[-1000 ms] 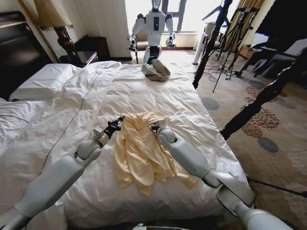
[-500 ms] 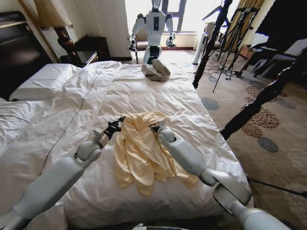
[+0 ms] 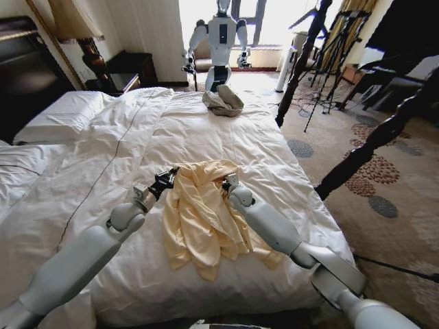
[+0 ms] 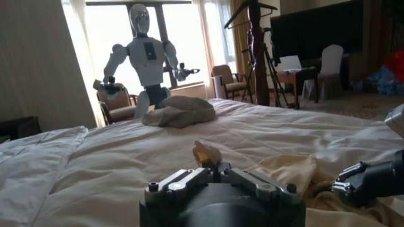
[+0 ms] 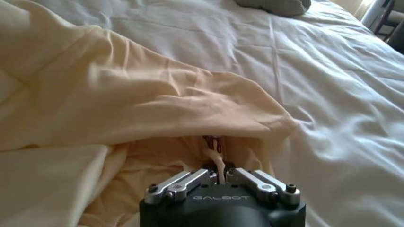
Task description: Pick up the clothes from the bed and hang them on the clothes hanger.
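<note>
— Since a second ago, what moved?
— Barely anything: the right arm has shifted slightly right and nearer, while the left arm, the clothes (image 3: 204, 212) and the bed (image 3: 103, 157) lie as before.
— What of the left gripper (image 3: 167, 178)?
— It sits at the top's left shoulder, pinched narrow on a small fold of yellow cloth. Its fingertips are partly hidden by that fold.
— And the right gripper (image 3: 225, 183)?
— At the right shoulder, closed tight on the fabric; cloth covers its tips there too.
— Room around?
— Open duvet lies left and far. A grey-beige bundle (image 3: 221, 101) rests near the far edge. The bed's right edge is close beside the right arm.
</note>
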Robot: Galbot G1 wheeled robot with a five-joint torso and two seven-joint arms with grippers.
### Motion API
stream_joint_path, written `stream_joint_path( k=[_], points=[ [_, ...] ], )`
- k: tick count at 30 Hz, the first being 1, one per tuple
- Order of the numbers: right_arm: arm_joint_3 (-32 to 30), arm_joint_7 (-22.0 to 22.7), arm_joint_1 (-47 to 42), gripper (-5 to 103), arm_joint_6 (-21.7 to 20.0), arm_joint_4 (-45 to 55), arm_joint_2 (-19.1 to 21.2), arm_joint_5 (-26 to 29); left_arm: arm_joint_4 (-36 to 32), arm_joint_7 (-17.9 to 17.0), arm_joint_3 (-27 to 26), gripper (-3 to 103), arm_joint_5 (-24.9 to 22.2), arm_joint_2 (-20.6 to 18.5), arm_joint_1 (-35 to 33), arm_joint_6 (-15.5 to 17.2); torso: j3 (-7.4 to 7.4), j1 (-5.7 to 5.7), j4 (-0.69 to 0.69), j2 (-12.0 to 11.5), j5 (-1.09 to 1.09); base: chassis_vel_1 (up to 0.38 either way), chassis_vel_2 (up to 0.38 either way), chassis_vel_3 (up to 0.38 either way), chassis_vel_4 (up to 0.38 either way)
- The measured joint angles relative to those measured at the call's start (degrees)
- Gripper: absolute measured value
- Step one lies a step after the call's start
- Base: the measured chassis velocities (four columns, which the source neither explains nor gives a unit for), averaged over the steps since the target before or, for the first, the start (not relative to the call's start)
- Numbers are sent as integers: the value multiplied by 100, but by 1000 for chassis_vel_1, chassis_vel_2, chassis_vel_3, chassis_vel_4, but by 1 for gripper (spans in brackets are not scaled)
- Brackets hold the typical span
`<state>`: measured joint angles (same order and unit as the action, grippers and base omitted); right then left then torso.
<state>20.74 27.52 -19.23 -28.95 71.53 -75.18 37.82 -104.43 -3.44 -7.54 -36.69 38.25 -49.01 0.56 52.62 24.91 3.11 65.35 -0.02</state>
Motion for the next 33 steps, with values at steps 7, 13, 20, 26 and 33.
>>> stream_joint_path(
  k=[7,13,20,26,33],
  points=[
    [30,15,10,-2,168,-42,46,-554,18,5,4,0,0,15,1,-17,0,0,0,-1,0,0,0,0,0],
    [-40,-73,-8,-4,677,-5,365,-1914,27,-55,-148,0,-37,23,-53,-82,0,0,0,-1,-2,0,0,0,0],
    [-434,-119,9,-1,1353,333,1005,-3033,-62,-60,-904,0,-143,-78,-327,-380,1,1,2,-1,0,0,0,0,0],
    [-708,-90,-107,0,1506,1299,1701,-3037,-365,210,-1710,0,-207,-328,-744,-856,0,1,0,-1,0,0,0,0,0],
    [-1777,-229,-840,0,1750,3436,3285,-2341,-1477,396,-3767,0,-1141,-766,-1966,-1021,0,0,-2,-1,2,0,0,0,0]
  ],
)
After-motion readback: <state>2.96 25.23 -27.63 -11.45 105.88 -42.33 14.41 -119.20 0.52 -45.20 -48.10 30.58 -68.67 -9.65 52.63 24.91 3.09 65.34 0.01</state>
